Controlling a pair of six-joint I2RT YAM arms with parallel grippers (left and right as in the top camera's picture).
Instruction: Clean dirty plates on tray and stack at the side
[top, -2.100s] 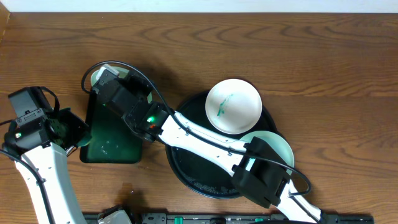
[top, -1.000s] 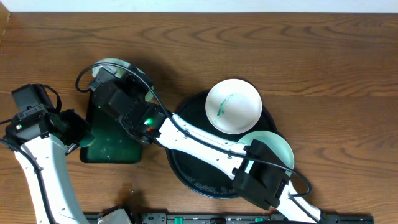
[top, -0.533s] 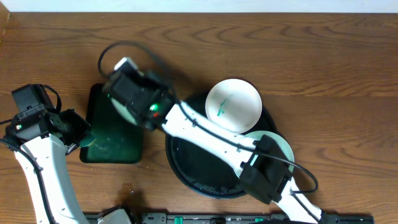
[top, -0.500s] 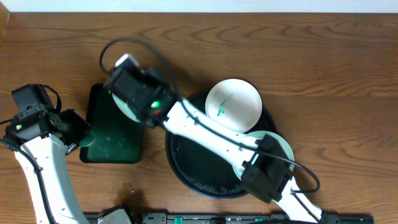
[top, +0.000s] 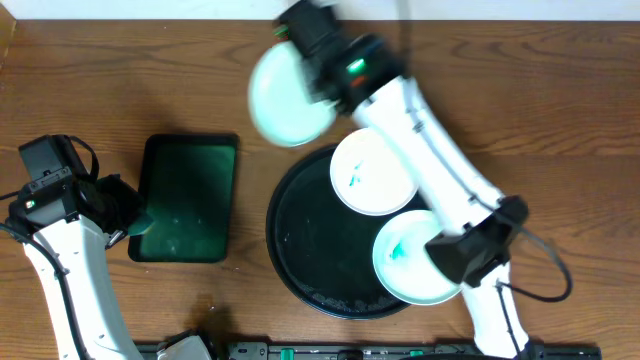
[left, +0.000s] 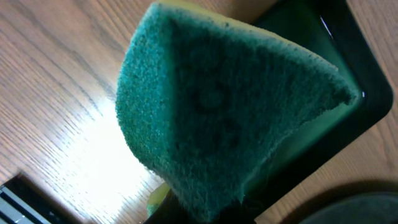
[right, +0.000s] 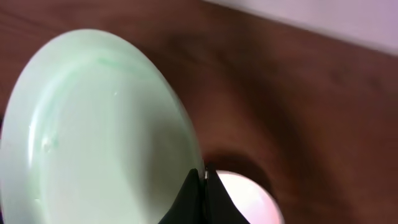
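Firstly, the right gripper (right: 202, 179): I read its jaws as pinched shut on the rim of the held plate (top: 288, 98). This plate is blurred overhead, tilted in the wrist view, and carries only a faint green streak. It hangs over the wooden table (top: 560, 120), just beyond the far-left rim of the tray (top: 310, 250). On the tray lie the other 2 of the 3 plates. The far plate (top: 373, 172) has a teal smear, and the near plate (top: 415, 258) is smeared too, overhanging the near-right rim. Secondly, the left gripper (top: 118, 208): it is closed on a green sponge (left: 217, 112), at the left edge of the rectangular tray (top: 188, 198), well apart from the plates.
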